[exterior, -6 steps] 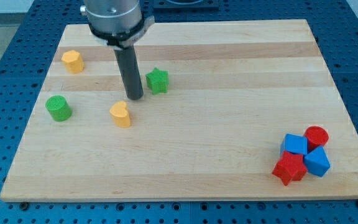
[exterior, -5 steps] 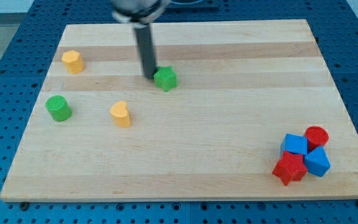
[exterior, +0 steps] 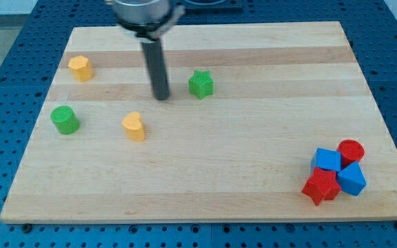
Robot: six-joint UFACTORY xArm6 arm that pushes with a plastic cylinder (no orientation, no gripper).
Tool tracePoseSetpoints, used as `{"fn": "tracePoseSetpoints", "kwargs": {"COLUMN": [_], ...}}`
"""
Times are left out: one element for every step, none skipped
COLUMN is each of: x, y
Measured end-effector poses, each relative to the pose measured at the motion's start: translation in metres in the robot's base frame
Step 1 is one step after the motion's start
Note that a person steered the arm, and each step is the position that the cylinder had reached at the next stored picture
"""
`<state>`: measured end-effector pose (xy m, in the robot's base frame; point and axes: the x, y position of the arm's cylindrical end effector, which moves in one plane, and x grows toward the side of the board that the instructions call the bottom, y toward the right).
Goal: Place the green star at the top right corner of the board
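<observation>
The green star (exterior: 200, 84) lies on the wooden board (exterior: 253, 138), a little left of the board's middle and in its upper half. My tip (exterior: 162, 98) is to the star's left and slightly lower, apart from it by a clear gap. The rod rises from the tip to the arm's head at the view's top.
A yellow block (exterior: 80, 68) sits at the upper left, a green cylinder (exterior: 65, 120) at the left, a yellow heart-like block (exterior: 134, 127) below my tip. At the lower right cluster a red cylinder (exterior: 351, 150), a blue cube, a blue triangular block and a red star (exterior: 320, 186).
The green star has slid to the view's right, from beside the rod to a spot apart from it. My tip has gone up and right, then back down a little to the left.
</observation>
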<state>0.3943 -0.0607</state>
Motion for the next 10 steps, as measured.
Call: {"fn": "tracePoseSetpoints", "kwargs": {"x": [-0.050, -0.085, -0.079, -0.071, -0.046, -0.004, -0.015, -0.075, -0.106, -0.114], "y": [0.100, 0.186, 0.166, 0.096, 0.076, 0.108, 0.169, 0.196, 0.213, 0.220]}}
